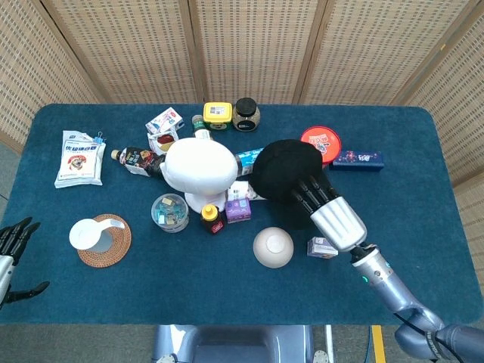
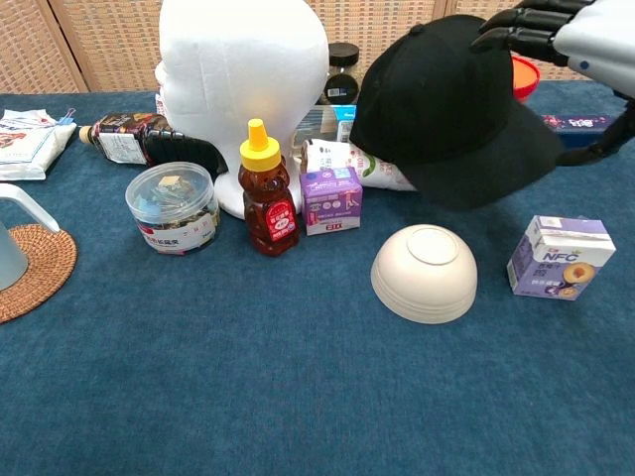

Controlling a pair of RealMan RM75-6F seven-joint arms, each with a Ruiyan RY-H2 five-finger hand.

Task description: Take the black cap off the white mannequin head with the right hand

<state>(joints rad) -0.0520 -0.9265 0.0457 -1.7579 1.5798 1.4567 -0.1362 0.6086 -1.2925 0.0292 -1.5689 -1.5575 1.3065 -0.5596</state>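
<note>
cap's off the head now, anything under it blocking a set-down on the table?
Yes. The right hand holds the black cap in the air, clear of the white mannequin head. Just below its brim sit the upturned cream bowl and a purple carton; a lying bottle is behind it.

The blue tabletop [image 1: 113, 302] carries a white mannequin head [image 1: 200, 170], 1 upturned bowl [image 1: 273, 247], 1 honey bottle [image 2: 267, 188], 2 purple cartons [image 2: 331, 199], 1 round clear tub [image 1: 169, 212], 1 woven coaster [image 1: 102, 240] and 1 snack bag [image 1: 80, 158].
</note>
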